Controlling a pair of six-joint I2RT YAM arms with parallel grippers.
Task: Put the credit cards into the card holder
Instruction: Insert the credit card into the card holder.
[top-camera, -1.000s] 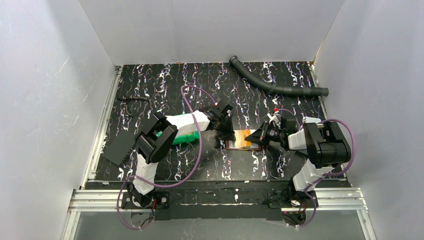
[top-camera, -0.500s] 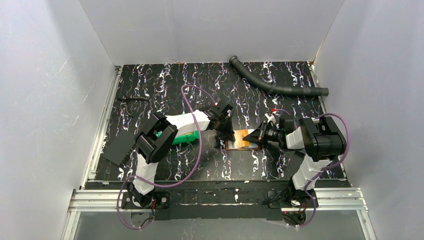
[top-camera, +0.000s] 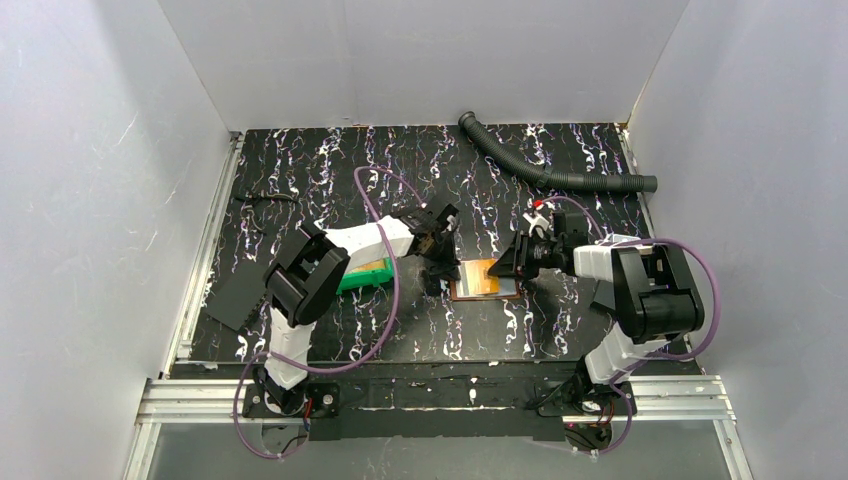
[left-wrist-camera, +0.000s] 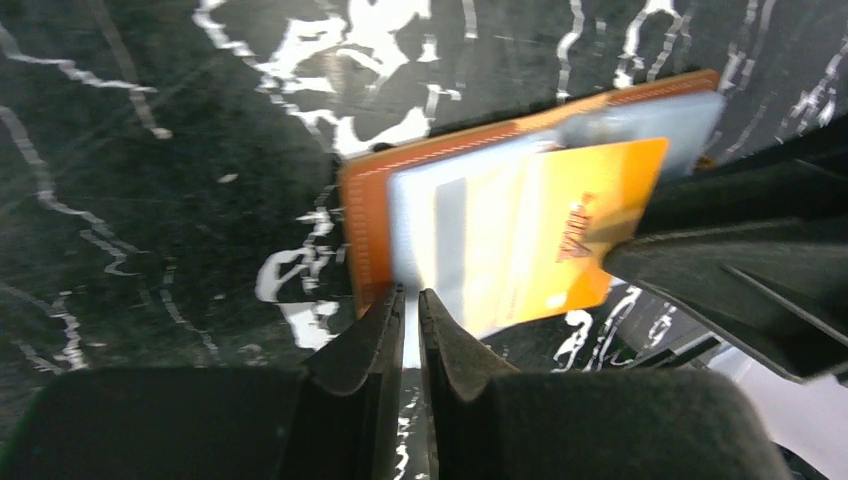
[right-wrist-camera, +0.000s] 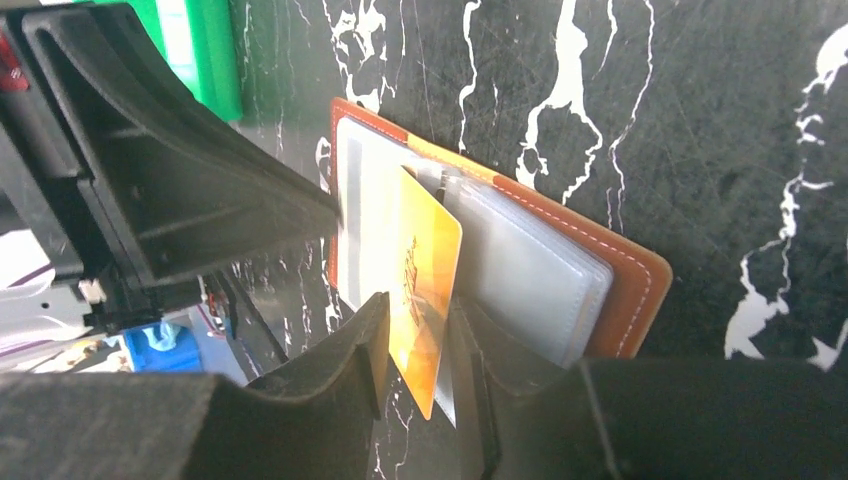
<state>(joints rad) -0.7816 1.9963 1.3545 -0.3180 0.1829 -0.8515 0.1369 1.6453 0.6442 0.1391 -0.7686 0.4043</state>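
The right gripper (right-wrist-camera: 418, 345) is now spread off the card (right-wrist-camera: 425, 285), which is left part-way in the holder (right-wrist-camera: 635, 290) mid-table; the holder's left edge is pinned, it seems, by the left gripper (left-wrist-camera: 410, 305), pressed together.

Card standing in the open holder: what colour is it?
The card is yellow-orange with reddish lettering; the right wrist view shows it best.

Holder (right-wrist-camera: 632, 283): orange-brown leather, pale stitching, cloudy clear pockets.
Card (right-wrist-camera: 425, 290), between the right fingers (right-wrist-camera: 335, 380): yellow-orange, reddish lettering.
Fingers: black.
Table (right-wrist-camera: 700, 120): black, white marbled streaks.
Bin (right-wrist-camera: 205, 50): green.
Hose (top-camera: 590, 181): dark grey, ribbed.
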